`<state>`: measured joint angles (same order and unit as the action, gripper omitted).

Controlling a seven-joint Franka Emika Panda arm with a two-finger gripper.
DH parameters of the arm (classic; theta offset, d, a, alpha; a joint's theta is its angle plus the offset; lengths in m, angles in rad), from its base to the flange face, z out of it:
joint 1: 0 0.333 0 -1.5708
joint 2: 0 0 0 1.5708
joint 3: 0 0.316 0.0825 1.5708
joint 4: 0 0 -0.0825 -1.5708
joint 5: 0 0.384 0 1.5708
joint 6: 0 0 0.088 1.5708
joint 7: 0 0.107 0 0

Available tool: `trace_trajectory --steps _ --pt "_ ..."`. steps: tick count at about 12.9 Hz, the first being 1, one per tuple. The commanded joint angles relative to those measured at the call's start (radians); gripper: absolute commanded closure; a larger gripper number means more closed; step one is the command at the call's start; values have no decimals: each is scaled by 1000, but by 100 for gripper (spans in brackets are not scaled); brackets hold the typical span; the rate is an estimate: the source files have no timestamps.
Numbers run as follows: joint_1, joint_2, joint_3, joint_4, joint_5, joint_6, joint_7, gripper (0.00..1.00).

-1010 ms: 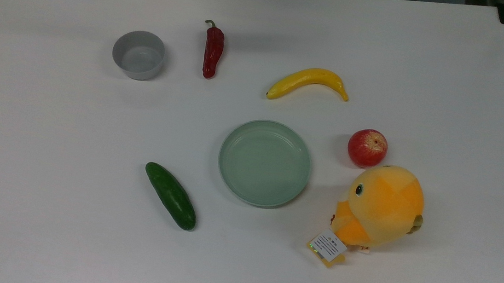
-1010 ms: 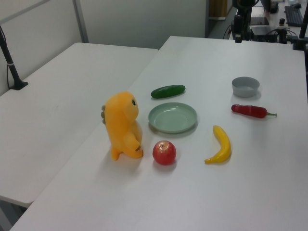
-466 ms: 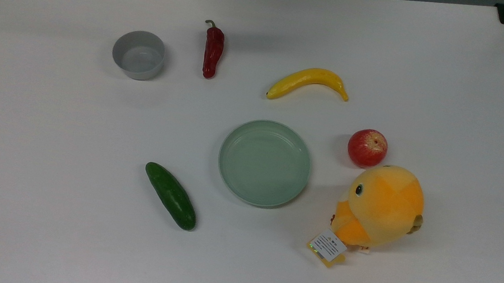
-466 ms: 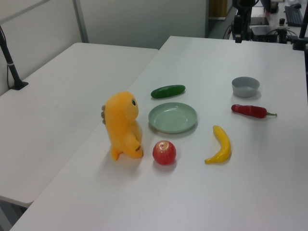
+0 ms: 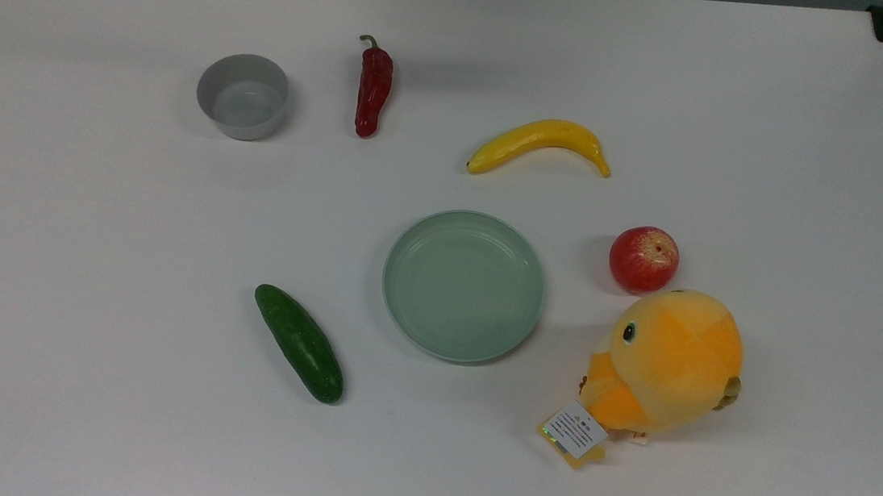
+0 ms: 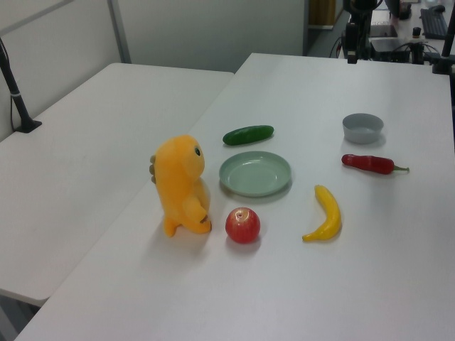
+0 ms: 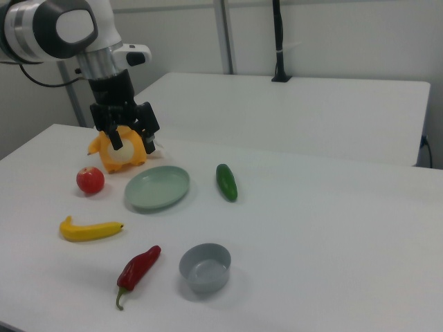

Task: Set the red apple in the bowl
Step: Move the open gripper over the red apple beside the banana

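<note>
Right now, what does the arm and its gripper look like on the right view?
The arm has rounded white shells with a dark grey joint ring and a silver wrist section. A black cable trails behind. The gripper is black, with two black fingers.

A white desk [image 5: 81, 286] carries several loose things. Near its middle lies a shallow pale-green dish [image 5: 464, 285], round and with nothing in it. At the top view's left of the dish a dark green cucumber [image 5: 299, 343] lies on a slant, apart from the rim. Beyond the dish in the top view a yellow banana [image 5: 539, 146] curves on its side, and a long red chili pepper [image 5: 373, 89] lies well apart from it, green stem pointing away. At the top view's lower right an orange-yellow plush toy [image 5: 665, 362] stands upright (a white paper tag [image 5: 574, 432] lies on the desk at its foot). In the left view a second white desk [image 6: 85, 156] adjoins the first.
</note>
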<state>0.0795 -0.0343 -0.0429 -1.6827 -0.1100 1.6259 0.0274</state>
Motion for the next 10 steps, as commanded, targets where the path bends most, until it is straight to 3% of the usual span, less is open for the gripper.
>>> trace_trajectory --steps 1,5,10 --pt "5 11 -5 0 18 -3 9 0" --pt "16 48 8 6 24 5 20 0" --pt "81 169 9 119 26 8 135 0"
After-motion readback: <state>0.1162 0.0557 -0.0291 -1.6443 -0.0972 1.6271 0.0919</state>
